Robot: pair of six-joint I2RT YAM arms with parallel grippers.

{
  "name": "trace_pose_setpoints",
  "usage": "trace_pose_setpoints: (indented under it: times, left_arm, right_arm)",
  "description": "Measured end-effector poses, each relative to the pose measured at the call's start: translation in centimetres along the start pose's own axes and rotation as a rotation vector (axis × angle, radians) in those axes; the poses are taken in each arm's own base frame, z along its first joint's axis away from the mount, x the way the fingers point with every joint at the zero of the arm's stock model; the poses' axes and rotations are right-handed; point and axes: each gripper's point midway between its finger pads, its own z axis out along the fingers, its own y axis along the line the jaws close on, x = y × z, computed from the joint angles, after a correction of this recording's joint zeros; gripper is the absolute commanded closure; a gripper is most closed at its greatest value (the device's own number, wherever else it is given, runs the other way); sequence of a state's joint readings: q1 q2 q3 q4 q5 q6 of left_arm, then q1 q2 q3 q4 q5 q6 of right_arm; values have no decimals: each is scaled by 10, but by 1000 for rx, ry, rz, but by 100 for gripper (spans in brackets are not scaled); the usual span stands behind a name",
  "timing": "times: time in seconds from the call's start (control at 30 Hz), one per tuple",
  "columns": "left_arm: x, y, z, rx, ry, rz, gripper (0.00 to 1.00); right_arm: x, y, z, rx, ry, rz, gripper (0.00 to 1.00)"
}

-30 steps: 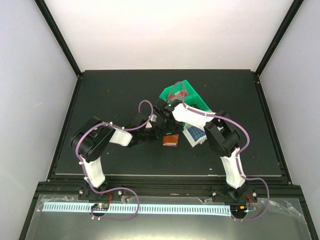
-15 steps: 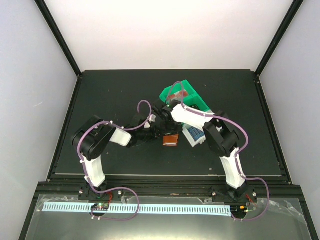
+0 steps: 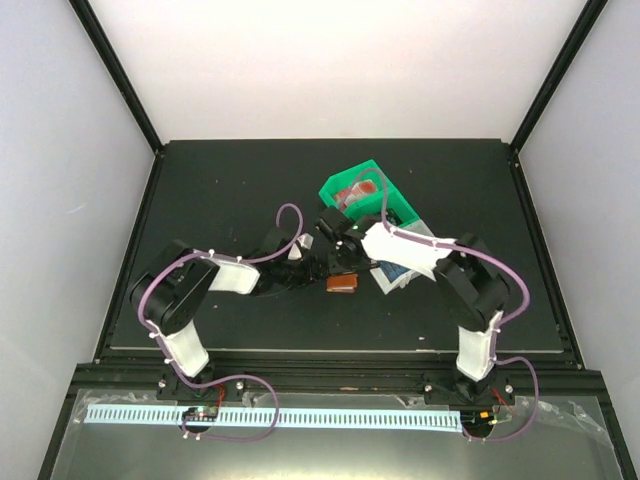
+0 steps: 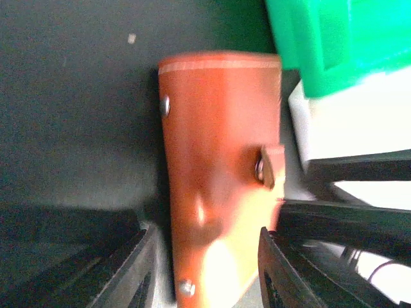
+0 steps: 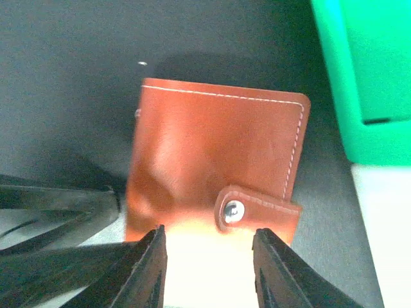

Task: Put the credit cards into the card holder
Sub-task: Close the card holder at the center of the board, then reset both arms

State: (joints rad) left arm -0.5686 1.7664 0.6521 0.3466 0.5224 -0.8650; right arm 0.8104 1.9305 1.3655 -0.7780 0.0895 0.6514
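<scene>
The right pincer (image 5: 207, 234) is half open over the card holder (image 5: 212, 154) and holds nothing. The left pincer (image 4: 204, 237) is half open too, with a jaw on each side of the holder, and looks loose. The holder lies on the desk (image 3: 220, 180) just beside the green bin (image 3: 330, 187), where red credit cards (image 3: 357, 192) wait. Its strap (image 5: 257, 208) is snapped shut. With nothing holding tight, a tug at the strap could drag the holder away, or the pincers could bump. A second ago the right arm covered part of the bin. Now it sits lower.
</scene>
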Motion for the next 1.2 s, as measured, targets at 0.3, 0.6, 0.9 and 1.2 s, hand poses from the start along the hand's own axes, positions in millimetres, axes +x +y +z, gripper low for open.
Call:
trace_pose_setpoints:
  times: [0.3,0.6,0.9,1.2]
  left_arm:
    - [26,11,-46,-180,11,-7,32]
    - [-8,-52,-162,-200,-336,213,1]
    - [-12,-96,-303,-133,-807,368,1]
    - [0,-81,-362,-185,-1004,365,1]
  right_arm:
    - [-8,-16,-110,-152,-308,27,45]
    - [10,-101,-206,-65,-666,86,22]
    - [48,-197,-324,33,-1097,267,6]
    - [86,-251,-354,86,-1272,412,0]
